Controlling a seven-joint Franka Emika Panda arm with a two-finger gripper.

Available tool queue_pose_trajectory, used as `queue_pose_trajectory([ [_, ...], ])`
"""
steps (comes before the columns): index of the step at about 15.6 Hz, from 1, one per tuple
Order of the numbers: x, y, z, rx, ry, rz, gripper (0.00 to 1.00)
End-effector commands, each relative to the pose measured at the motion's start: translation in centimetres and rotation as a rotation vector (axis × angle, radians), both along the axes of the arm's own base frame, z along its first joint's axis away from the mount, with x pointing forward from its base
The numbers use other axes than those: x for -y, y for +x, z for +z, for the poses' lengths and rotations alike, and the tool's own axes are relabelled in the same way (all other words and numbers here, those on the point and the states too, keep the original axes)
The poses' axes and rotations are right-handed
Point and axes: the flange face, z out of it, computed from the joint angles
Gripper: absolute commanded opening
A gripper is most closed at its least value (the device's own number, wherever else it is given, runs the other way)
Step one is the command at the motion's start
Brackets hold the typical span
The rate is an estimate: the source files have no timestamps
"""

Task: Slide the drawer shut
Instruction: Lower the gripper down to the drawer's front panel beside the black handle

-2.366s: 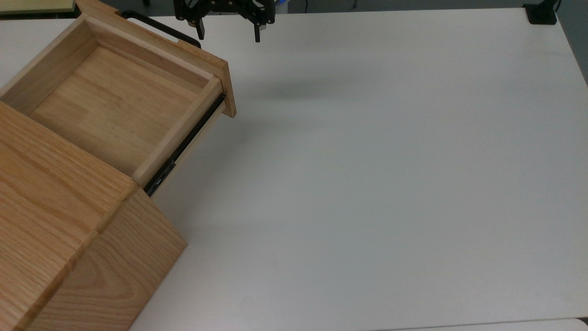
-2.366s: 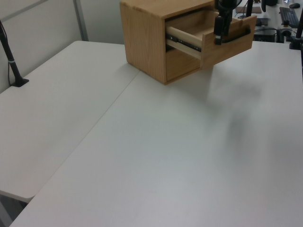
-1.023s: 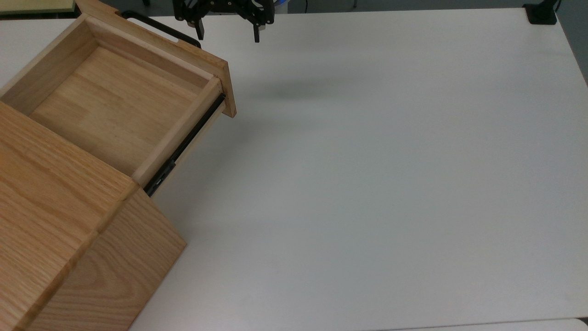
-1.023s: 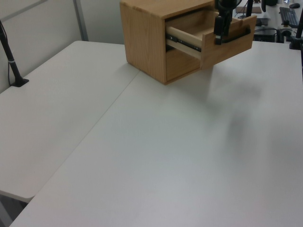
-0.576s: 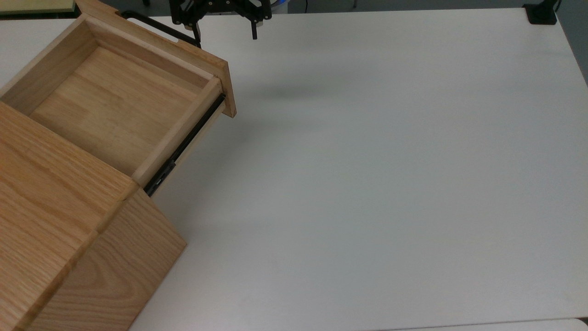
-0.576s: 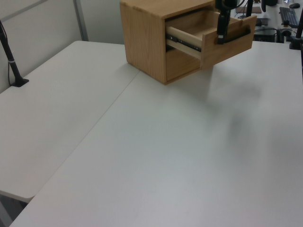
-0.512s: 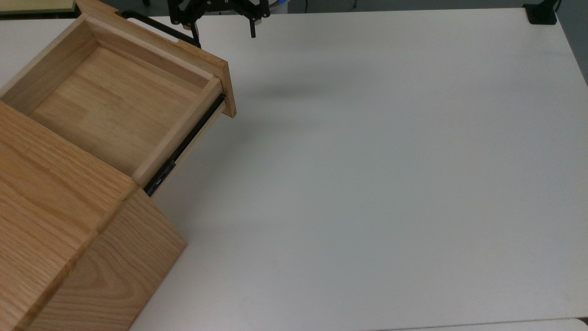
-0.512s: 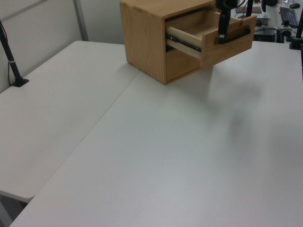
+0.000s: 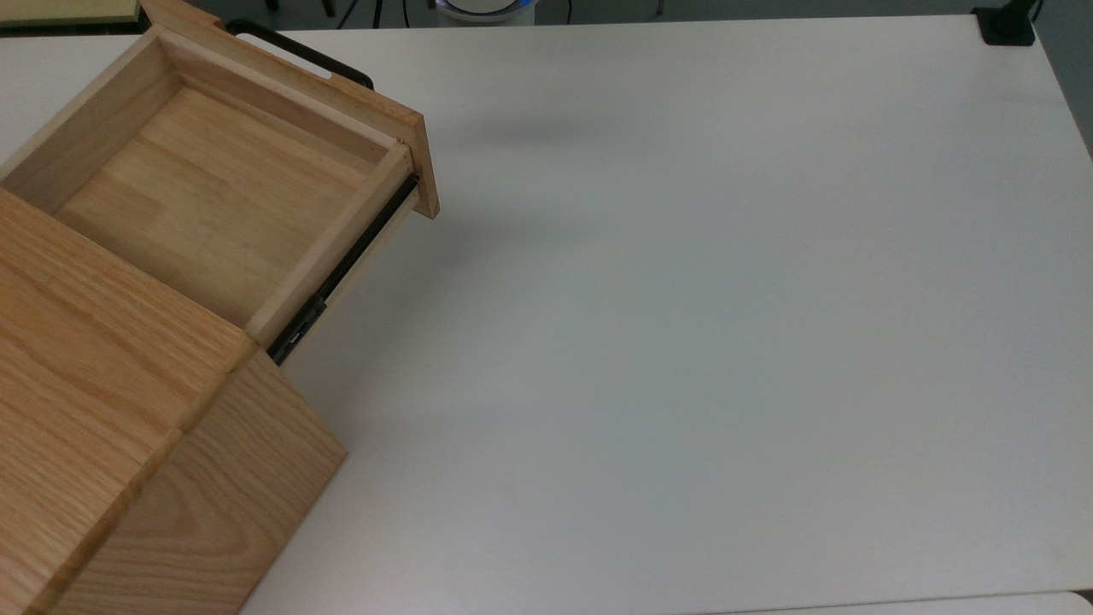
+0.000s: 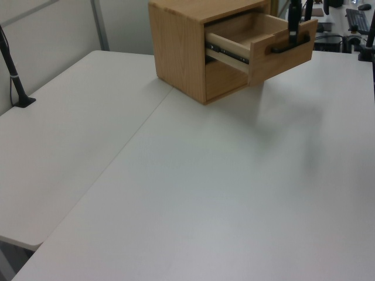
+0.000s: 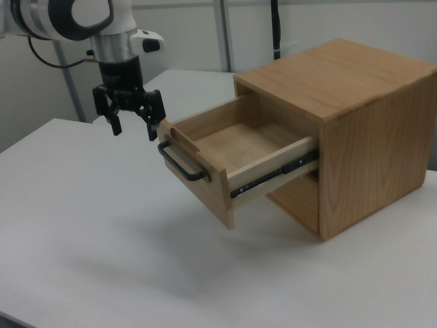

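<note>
We see the drawer (image 11: 225,154) pulled well out of the cabinet (image 11: 355,137), so closing has not begun. Our gripper (image 11: 131,128) hangs empty, fingers spread wide, just beside the front panel near the handle (image 11: 181,164); the whole push remains.

One drawer (image 9: 213,184); one cabinet (image 11: 355,130); one claw (image 11: 133,128); one table (image 9: 726,299).

drawer (image 10: 275,52) pulled well out of the oak cabinet (image 10: 179,41), black side rail visible, black bar handle (image 10: 290,45) on the front panel. Cabinet sits at the far end of the white surface (image 10: 193,193). A dark finger of the hand (image 10: 292,23) hangs just above the handle at the left view's top right; black post (image 10: 13,70) far left
</note>
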Motion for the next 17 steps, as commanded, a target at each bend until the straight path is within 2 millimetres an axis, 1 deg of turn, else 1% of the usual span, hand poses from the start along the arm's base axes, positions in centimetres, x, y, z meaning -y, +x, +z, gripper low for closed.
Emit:
queue_pose_trajectory([
  [1, 1.6, -1.7, -1.3, -0.049, -0.012, -0.057, 0.65],
  [2, 1.8, -1.8, -2.1, -0.063, -0.04, -0.105, 0.57],
  [3, 2.0, -1.9, -2.9, -0.078, -0.064, -0.141, 0.47],
  [5, 2.0, -1.9, -3.7, -0.081, -0.077, -0.213, 0.32],
  [7, 1.8, -1.5, -4.7, -0.086, -0.087, -0.302, 0.21],
  [9, 2.5, -0.9, -4.9, -0.035, -0.088, -0.39, 0.1],
  [10, 3.2, -0.8, -5.3, -0.023, -0.089, -0.436, 0.09],
  [12, 4.1, -0.3, -5.6, 0.003, -0.09, -0.492, 0.09],
  [14, 5.9, 0.2, -5.3, 0.06, -0.085, -0.542, 0.08],
  [15, 6.2, 0.7, -5.2, 0.091, -0.082, -0.557, 0.07],
  [16, 6.3, 1.3, -5.7, 0.102, -0.087, -0.561, 0.07],
  [17, 6.5, 1.8, -5.6, 0.12, -0.086, -0.563, 0.07],
])
